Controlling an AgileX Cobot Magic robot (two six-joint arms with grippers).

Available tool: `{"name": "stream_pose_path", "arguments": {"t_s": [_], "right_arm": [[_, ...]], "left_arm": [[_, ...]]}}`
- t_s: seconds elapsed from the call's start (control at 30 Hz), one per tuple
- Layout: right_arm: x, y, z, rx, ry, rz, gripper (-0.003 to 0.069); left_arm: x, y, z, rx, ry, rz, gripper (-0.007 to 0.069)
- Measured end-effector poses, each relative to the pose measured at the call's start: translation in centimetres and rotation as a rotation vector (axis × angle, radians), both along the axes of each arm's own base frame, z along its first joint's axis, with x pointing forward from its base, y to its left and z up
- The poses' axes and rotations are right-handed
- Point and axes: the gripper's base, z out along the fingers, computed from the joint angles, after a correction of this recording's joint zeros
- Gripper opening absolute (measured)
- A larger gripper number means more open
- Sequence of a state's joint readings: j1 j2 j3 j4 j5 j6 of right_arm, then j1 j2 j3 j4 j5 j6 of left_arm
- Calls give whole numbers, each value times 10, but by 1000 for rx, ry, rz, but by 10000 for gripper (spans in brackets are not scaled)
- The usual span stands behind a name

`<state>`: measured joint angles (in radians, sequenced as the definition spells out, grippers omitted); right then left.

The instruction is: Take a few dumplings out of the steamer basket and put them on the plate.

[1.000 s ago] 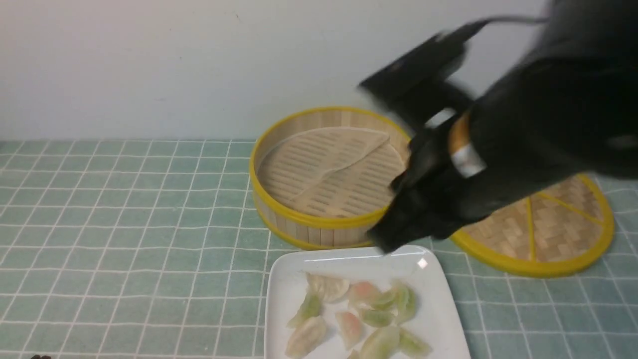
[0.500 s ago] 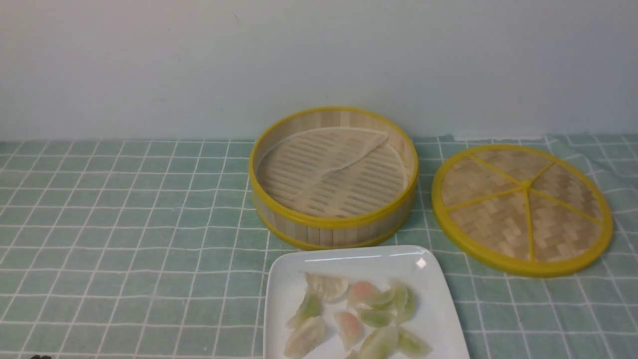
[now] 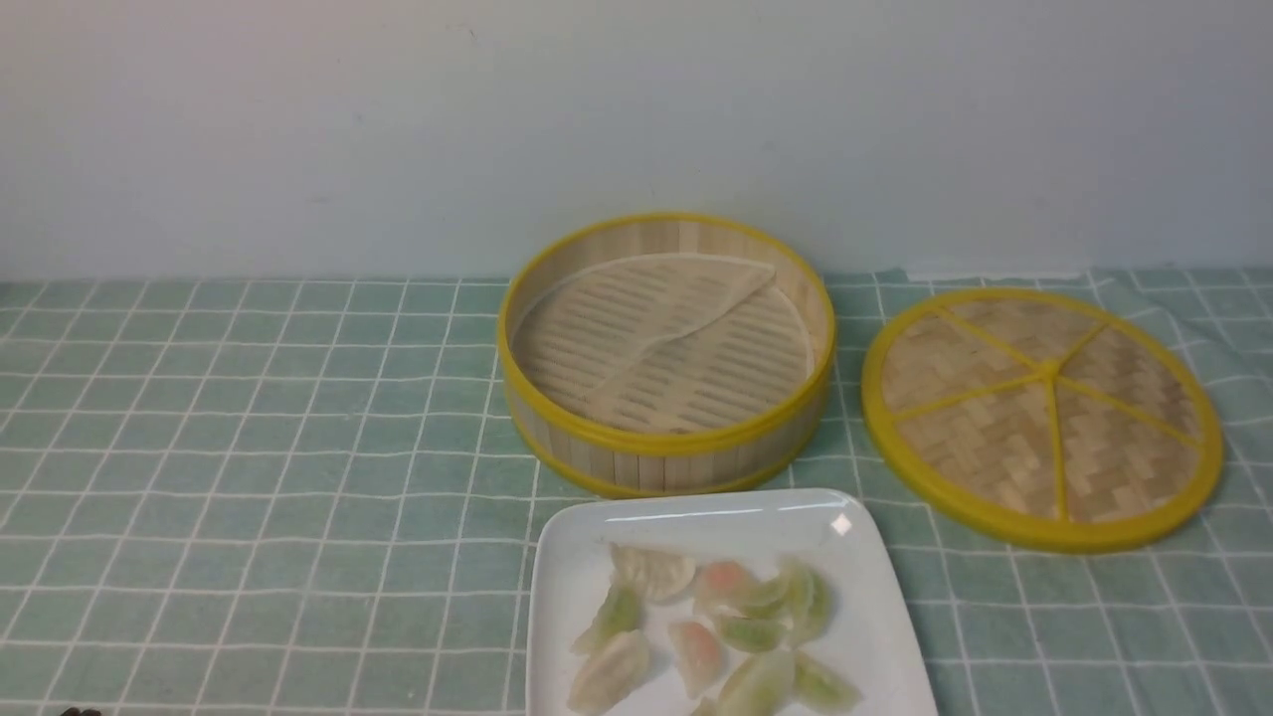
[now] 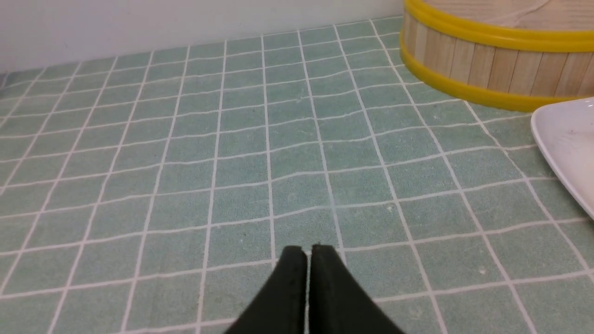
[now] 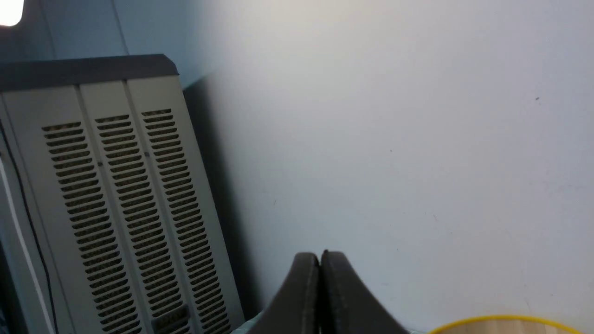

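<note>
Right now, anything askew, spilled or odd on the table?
One thing: the pale liner in the steamer basket is folded over on itself, so it doesn't lie flat. Otherwise tidy: the dumplings all sit on the plate, none on the cloth, and the lid lies flat beside the basket.

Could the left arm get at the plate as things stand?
Probably yes: the left tool, shut and empty, sits low over bare checked cloth, and nothing stands between it and the plate.

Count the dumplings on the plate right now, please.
About 9 dumplings, all bunched together on the plate; none in the basket. The frame's bottom edge cuts the plate, so more may be hidden.
</note>
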<state>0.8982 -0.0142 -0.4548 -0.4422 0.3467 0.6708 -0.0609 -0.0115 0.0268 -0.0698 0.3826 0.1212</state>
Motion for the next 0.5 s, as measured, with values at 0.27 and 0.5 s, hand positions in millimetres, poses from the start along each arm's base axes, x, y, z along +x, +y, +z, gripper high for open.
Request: {"name": "stream_pose_path", "arguments": {"t_s": [0.27, 0.5], "right_arm": [[-1, 1, 1, 11, -20, 9, -13], [-2, 9, -8, -73, -80, 43, -13]], "left_arm": [[0, 0, 0, 0, 0, 0, -6], [0, 0, 0, 0, 0, 0, -6]]}}
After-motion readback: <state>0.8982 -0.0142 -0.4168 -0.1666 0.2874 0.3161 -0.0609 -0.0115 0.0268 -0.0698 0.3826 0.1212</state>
